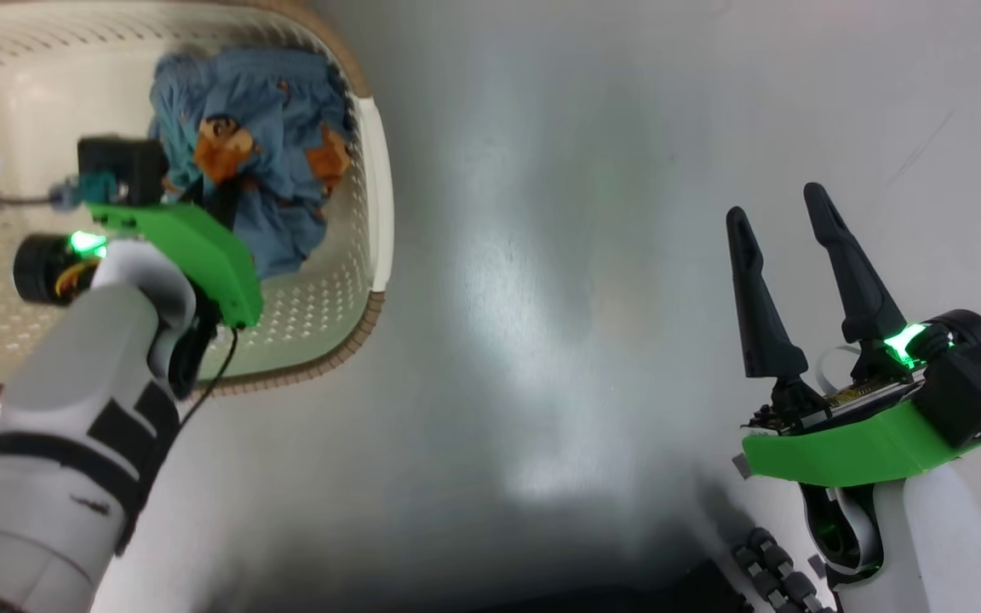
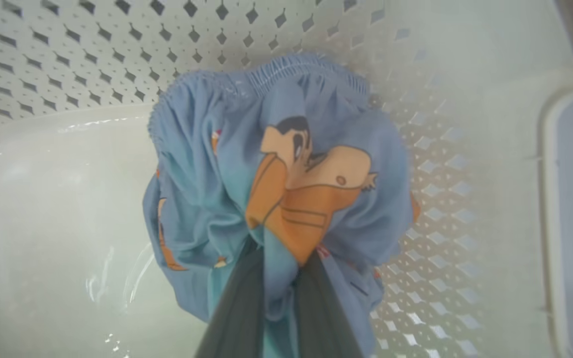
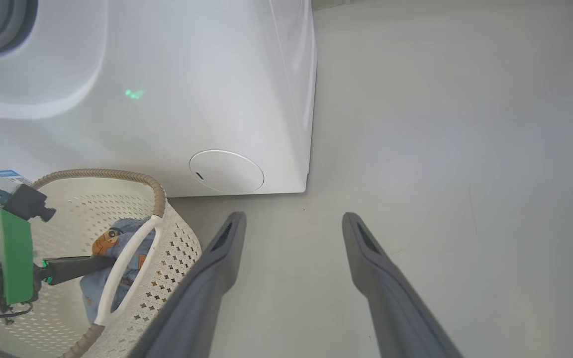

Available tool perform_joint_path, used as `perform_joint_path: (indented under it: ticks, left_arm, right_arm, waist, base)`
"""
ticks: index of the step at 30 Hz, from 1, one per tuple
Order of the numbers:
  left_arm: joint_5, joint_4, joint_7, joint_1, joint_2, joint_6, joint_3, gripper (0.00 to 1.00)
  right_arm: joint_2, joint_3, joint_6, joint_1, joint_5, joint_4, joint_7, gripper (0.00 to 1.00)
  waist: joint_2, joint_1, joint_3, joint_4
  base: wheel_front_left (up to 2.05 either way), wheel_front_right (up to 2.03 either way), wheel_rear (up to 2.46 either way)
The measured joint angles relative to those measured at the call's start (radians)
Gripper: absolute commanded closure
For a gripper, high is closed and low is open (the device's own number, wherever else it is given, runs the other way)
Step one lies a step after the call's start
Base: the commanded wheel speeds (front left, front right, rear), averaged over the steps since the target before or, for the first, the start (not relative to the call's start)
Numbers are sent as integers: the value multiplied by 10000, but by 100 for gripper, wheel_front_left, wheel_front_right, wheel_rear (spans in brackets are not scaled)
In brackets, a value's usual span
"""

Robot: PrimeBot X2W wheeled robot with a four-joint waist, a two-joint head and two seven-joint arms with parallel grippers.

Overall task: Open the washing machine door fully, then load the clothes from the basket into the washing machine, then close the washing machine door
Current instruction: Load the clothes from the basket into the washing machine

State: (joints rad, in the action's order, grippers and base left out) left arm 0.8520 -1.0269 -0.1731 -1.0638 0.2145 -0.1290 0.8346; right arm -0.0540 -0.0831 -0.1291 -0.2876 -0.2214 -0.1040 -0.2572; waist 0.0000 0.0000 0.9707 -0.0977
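Left hand [image 2: 277, 263] is clamped on the clothes [image 2: 207, 149] in the basket [image 1: 375, 196], upper left. Right hand [image 1: 776, 202] hangs open, washing machine [image 3: 192, 74] just behind the basket.

floor [image 1: 559, 281]: pale grey, glossy, glare patch mid-view. Two items stand on it: washing machine [image 3: 207, 89], white, base down on the floor; basket [image 3: 177, 248], upright just in front of its front panel, near the round filter cap [image 3: 227, 171]. Can't tell if they touch.
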Motion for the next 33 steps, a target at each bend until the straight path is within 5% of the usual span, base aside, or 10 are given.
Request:
perform_joint_path:
  ticks: [8, 19, 33]
  left_arm:
    - [502, 479, -752, 1066, 236, 0, -184, 100]
    - [-1494, 4381, -821, 4259, 481, 556, -4067, 100]
    - [-3609, 8255, -823, 8131, -251, 717, -7049, 100]
  right_arm:
    - [-4, -15, -2, 0, 19, 370, 2, 0]
    - [-12, -58, 0, 343, 280, 888, 2, 0]
    - [-6, -290, 0, 1702, 345, 1486, 2, 0]
  waist:
    - [0, 0, -992, 141]
    - [0, 0, -2781, 439]
    - [0, 0, -5424, 754]
  base:
    - [0, 0, 0]
    - [0, 0, 0]
    - [0, 0, 0]
